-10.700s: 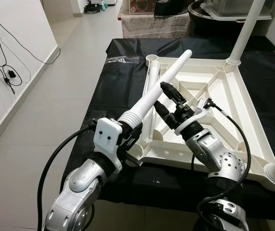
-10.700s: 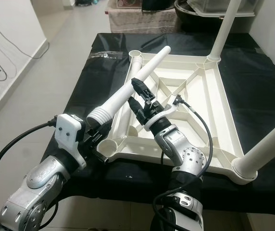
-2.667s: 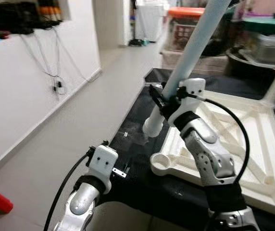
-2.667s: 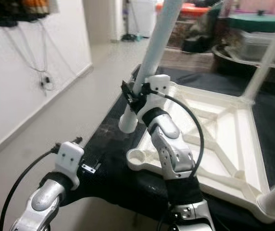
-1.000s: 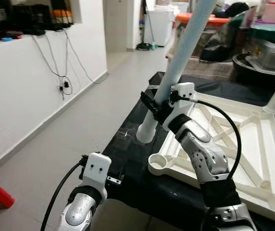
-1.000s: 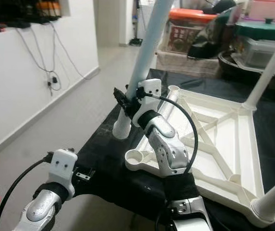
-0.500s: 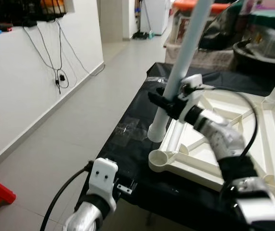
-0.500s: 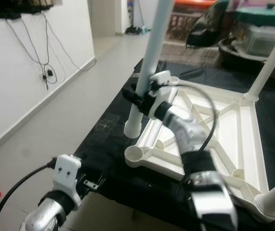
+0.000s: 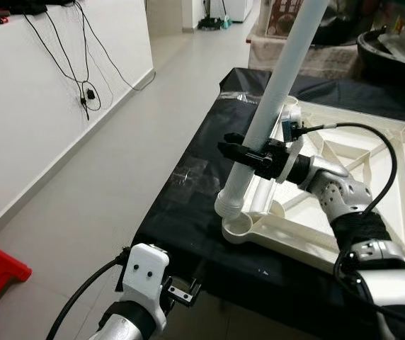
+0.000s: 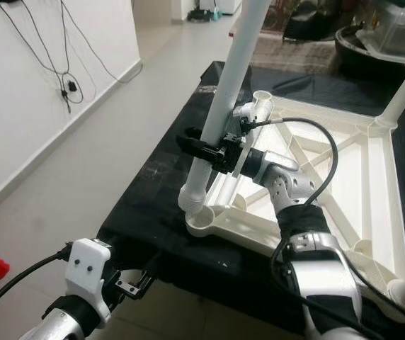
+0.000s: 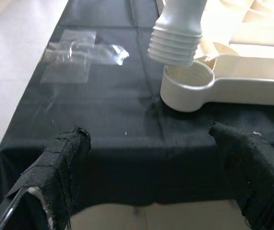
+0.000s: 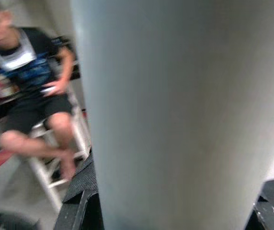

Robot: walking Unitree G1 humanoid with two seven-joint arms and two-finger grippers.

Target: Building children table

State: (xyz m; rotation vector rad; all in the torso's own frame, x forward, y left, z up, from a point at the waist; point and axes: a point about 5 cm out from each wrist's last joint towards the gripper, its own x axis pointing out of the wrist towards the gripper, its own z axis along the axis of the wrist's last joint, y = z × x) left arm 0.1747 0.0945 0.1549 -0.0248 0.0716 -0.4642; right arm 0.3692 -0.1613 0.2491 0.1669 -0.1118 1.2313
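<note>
Right pincer [image 9: 248,151] moved leg [image 9: 273,99] nearer socket [image 11: 187,85].

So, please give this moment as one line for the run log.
right gripper: shut on white table leg | threaded leg end: just above corner socket, not seated | left gripper: open, low before black-covered table
</note>
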